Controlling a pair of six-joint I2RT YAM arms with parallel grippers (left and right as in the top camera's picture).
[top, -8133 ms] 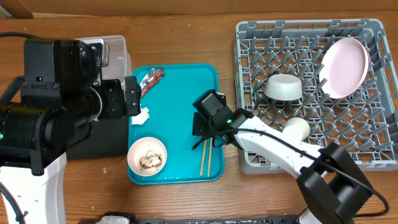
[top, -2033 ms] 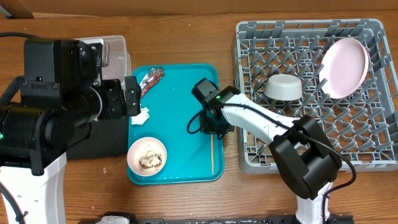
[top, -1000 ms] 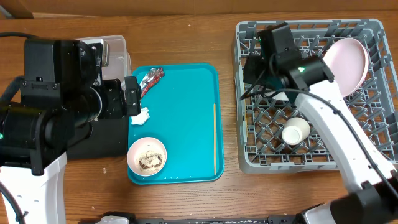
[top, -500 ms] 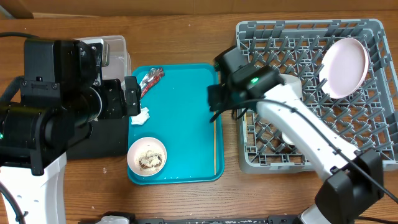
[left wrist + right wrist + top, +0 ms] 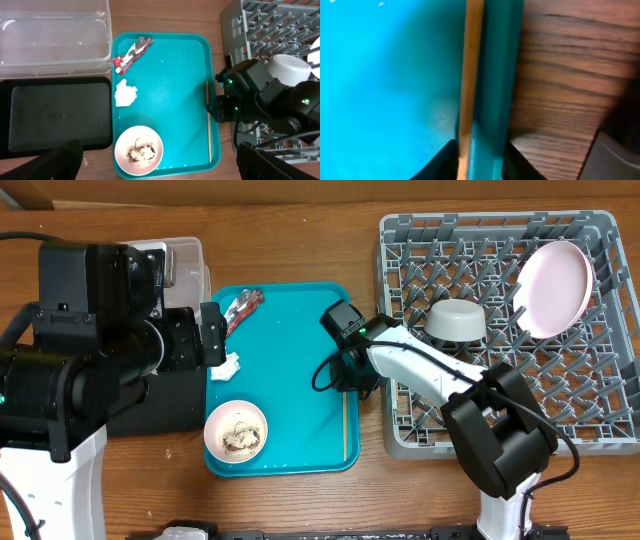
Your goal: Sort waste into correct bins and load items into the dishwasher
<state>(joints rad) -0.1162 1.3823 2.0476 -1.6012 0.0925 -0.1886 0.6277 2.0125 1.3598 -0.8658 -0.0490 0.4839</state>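
One wooden chopstick (image 5: 345,425) lies along the right rim of the teal tray (image 5: 290,350). My right gripper (image 5: 345,375) is low over its upper end. In the right wrist view the open fingers (image 5: 480,155) straddle the chopstick (image 5: 470,75) and the tray rim (image 5: 495,75). A red-and-silver wrapper (image 5: 240,307), a white napkin (image 5: 228,365) and a small bowl of rice scraps (image 5: 237,432) sit on the tray's left side. The pink plate (image 5: 553,288) and grey bowl (image 5: 457,318) are in the grey dish rack (image 5: 600,380). My left gripper (image 5: 157,152) hangs high, open and empty. The cup is hidden.
The clear tub (image 5: 55,35) and the black tray (image 5: 55,117) lie left of the teal tray, partly under my left arm (image 5: 100,350). My right arm (image 5: 430,375) crosses the rack's front left corner. Bare wooden table shows between tray and rack.
My right gripper came back from over the rack to the tray's right edge and dropped over the chopstick. Two chopsticks lay on the tray earlier, now one. The left arm is still.
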